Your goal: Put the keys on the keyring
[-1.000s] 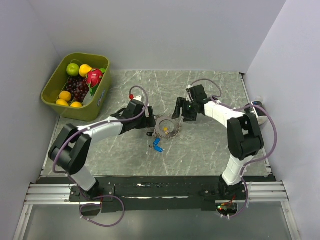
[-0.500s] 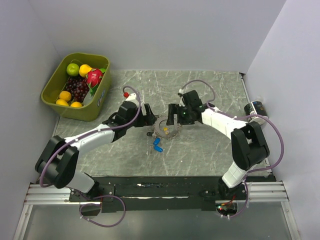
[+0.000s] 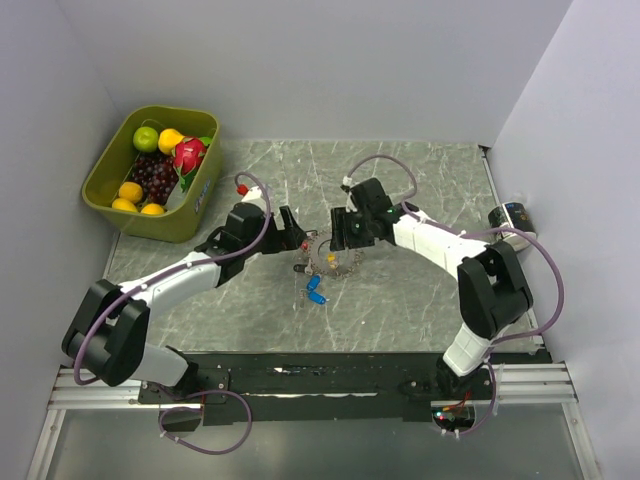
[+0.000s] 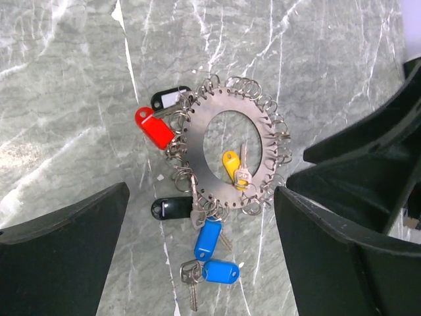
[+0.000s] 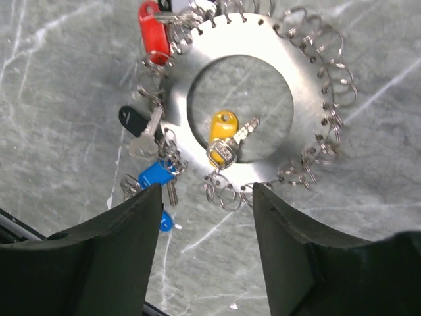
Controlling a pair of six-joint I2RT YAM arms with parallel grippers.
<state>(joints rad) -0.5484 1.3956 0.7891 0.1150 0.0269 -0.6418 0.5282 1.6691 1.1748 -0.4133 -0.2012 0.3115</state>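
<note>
Right hand (image 5: 207,197) nearer keyring (image 5: 306,118); fruit-filled bin (image 3: 150,223)

top: high, rear, looking down | wrists: close, looking down, perhaps tilted | shared: keyring (image 4: 195,155)

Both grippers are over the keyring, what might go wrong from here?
The left gripper and right gripper crowd the keyring, so they may collide. The yellow key lies flat inside the ring's hole; a grab could shove the ring instead. The blue keys bunch together, risking a double pick.
</note>
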